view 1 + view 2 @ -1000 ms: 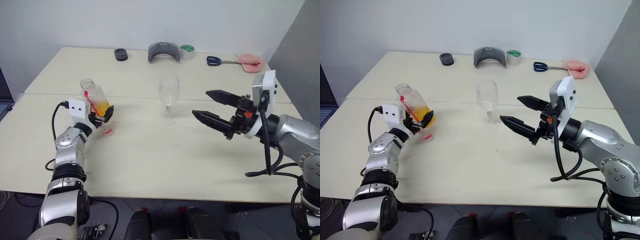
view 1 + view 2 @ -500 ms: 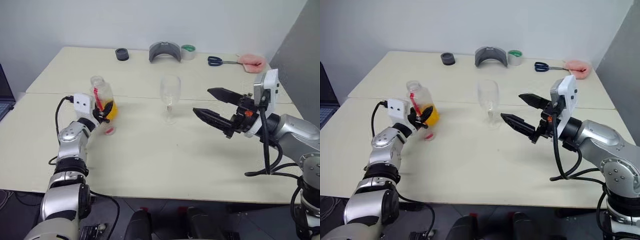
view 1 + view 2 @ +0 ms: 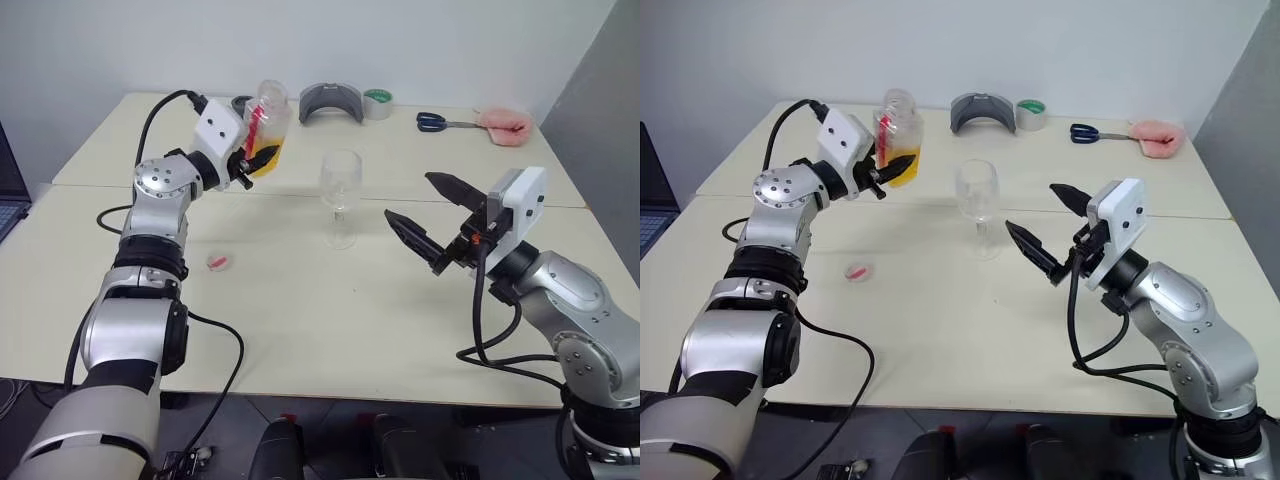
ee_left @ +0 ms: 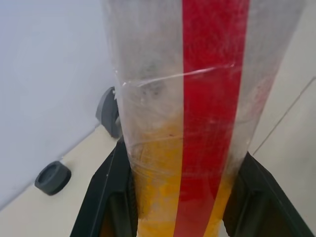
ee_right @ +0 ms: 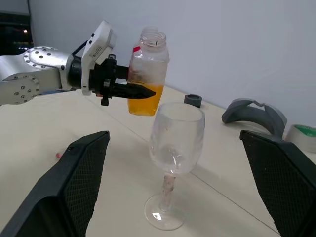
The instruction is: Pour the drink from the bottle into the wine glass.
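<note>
The bottle (image 3: 268, 122) stands upright in the air with no cap on, left of the wine glass and behind it. Orange drink (image 3: 267, 160) fills its lower part. My left gripper (image 3: 258, 158) is shut on the bottle low down, its black fingers (image 4: 111, 197) either side of the red stripe. The empty wine glass (image 3: 340, 190) stands on the table's middle. To the right of the glass my right gripper (image 3: 408, 196) hovers open, holding nothing. A red-and-white cap (image 3: 218, 262) lies on the table at the left.
Along the far edge lie a black ring (image 3: 241, 104), a grey curved piece (image 3: 328, 102), a tape roll (image 3: 375, 103), blue scissors (image 3: 432, 121) and a pink cloth (image 3: 502, 122). A seam (image 3: 120, 187) runs across between two tabletops. A laptop edge (image 3: 6, 195) shows far left.
My left arm has lifted the bottle off the near-left table area, up and toward the glass, and brought it from tilted to upright. The right wrist has rolled in place.
</note>
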